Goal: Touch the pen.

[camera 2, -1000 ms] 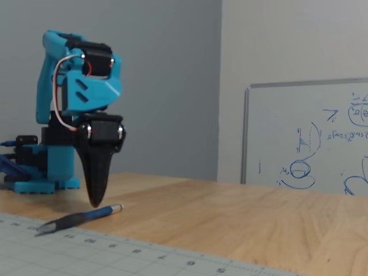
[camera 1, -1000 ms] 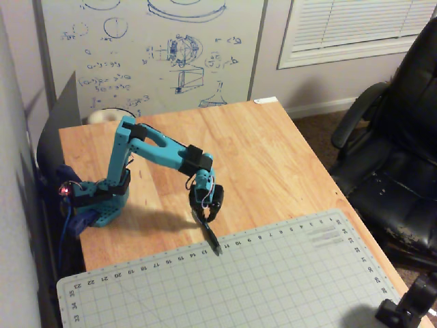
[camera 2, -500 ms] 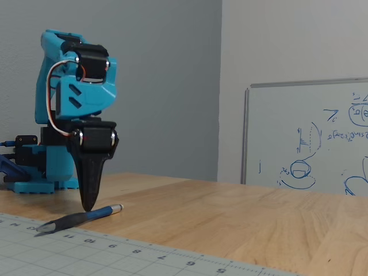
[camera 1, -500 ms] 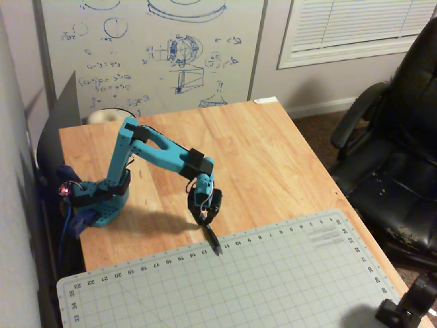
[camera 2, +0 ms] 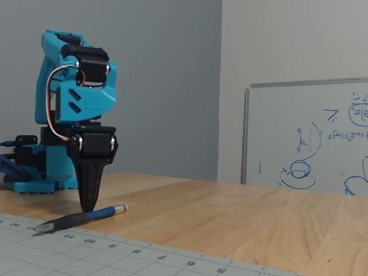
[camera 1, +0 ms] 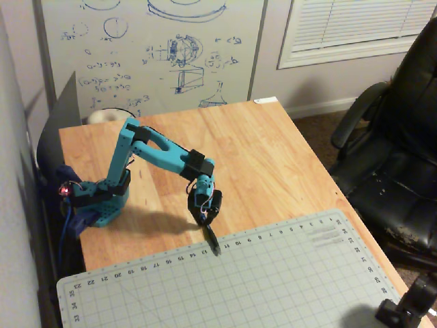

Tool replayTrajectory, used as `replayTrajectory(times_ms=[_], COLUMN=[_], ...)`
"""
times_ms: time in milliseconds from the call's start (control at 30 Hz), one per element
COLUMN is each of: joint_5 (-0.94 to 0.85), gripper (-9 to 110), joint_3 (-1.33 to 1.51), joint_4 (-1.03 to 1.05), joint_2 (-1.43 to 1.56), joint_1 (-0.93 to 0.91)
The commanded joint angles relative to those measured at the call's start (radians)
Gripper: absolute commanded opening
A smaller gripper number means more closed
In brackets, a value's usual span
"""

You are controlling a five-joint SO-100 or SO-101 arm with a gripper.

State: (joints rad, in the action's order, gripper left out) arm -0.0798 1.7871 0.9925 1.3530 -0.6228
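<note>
The pen (camera 1: 213, 240) is slim and dark, and lies across the far edge of the cutting mat, partly on the wood. In a fixed view low over the table, the pen (camera 2: 80, 218) shows a bluish section and a silver end on its right. My gripper (camera 1: 207, 217) points straight down at the pen's end on the wood. Seen from low down, the gripper (camera 2: 88, 208) has its black fingers (camera 2: 91, 184) pressed together, and its tip meets the pen's upper edge. It looks to be touching or just behind the pen. It holds nothing.
A grey-green gridded cutting mat (camera 1: 273, 287) covers the near part of the wooden table (camera 1: 259, 150). The arm's blue base (camera 1: 102, 205) stands at the left edge. A whiteboard (camera 1: 150, 48) leans behind the table, and a black office chair (camera 1: 396, 150) stands to the right.
</note>
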Motion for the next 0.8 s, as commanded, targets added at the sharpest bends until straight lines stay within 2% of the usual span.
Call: replayTrajectory(times_ms=[0,767], joint_5=[-0.006,-0.006], gripper=[1,1], joint_3=[-0.126,-0.150], joint_4=[0.014,0.011], joint_2=[0.046,-0.038], joint_1=[0.012,0.018])
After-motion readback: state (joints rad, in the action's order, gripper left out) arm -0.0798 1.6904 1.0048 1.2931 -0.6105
